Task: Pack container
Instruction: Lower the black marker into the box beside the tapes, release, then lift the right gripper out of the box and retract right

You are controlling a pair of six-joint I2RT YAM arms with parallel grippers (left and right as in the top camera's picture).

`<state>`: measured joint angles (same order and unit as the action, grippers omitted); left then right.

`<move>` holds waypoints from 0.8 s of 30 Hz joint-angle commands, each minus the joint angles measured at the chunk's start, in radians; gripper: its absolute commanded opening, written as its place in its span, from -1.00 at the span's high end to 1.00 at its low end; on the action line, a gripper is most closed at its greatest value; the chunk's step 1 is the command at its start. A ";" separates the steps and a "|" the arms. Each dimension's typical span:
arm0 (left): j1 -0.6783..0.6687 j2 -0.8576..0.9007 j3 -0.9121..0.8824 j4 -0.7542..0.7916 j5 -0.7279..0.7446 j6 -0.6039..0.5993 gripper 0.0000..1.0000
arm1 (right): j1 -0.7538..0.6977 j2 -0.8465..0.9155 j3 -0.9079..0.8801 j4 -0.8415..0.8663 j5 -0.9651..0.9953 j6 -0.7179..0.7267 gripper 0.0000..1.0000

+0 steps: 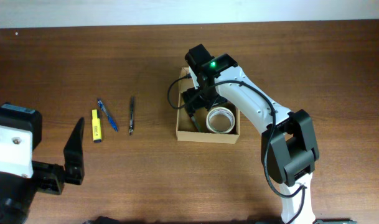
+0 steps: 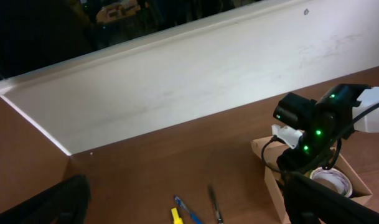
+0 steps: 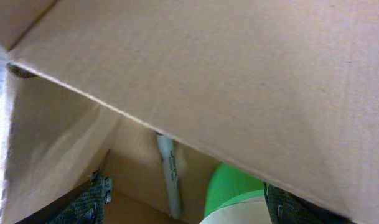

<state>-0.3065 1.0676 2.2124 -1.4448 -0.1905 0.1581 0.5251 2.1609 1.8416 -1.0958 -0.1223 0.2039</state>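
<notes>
The box (image 1: 208, 135) (image 2: 271, 182) sits open near the middle of the bench, a little toward the right edge. Inside it a white tape roll (image 1: 220, 111) (image 2: 329, 175) lies flat against the right-hand wall. A dark pen (image 1: 193, 122) lies along the left-hand wall.

The right arm reaches in from the near right corner, and its claw (image 1: 198, 102) hangs over the far left part of the box, tip down inside the opening. In the right wrist view a tan cardboard panel (image 3: 239, 62) fills most of the picture, tilted across the top. Below its edge the pen (image 3: 169, 171) lies on the box floor, with a green patch (image 3: 229, 183) just beside it; what the patch belongs to cannot be told. The two fingers (image 3: 93, 198) show only at the bottom corners, spread wide. Whether they touch the cardboard cannot be told.

Left of the box, well apart from it, three things lie in a row on the bare bench. Nearest is a black pen (image 1: 131, 115) (image 2: 214, 202). Next comes a blue pen (image 1: 107, 115) (image 2: 188, 210), then a yellow marker (image 1: 96, 126) (image 2: 176, 216) just beside it.

The left claw (image 1: 74, 142) hovers above the near left corner, pointing toward the far edge. Its fingers (image 2: 58, 202) are set wide with nothing between them.
</notes>
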 commanded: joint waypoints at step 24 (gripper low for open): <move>-0.006 -0.003 -0.003 -0.007 -0.043 0.016 -0.99 | 0.076 -0.220 0.663 -0.595 0.332 -0.038 -0.98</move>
<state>-0.3065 1.0676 2.2124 -1.4490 -0.1986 0.1581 0.6003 1.9945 2.3714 -1.6329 0.0696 0.1719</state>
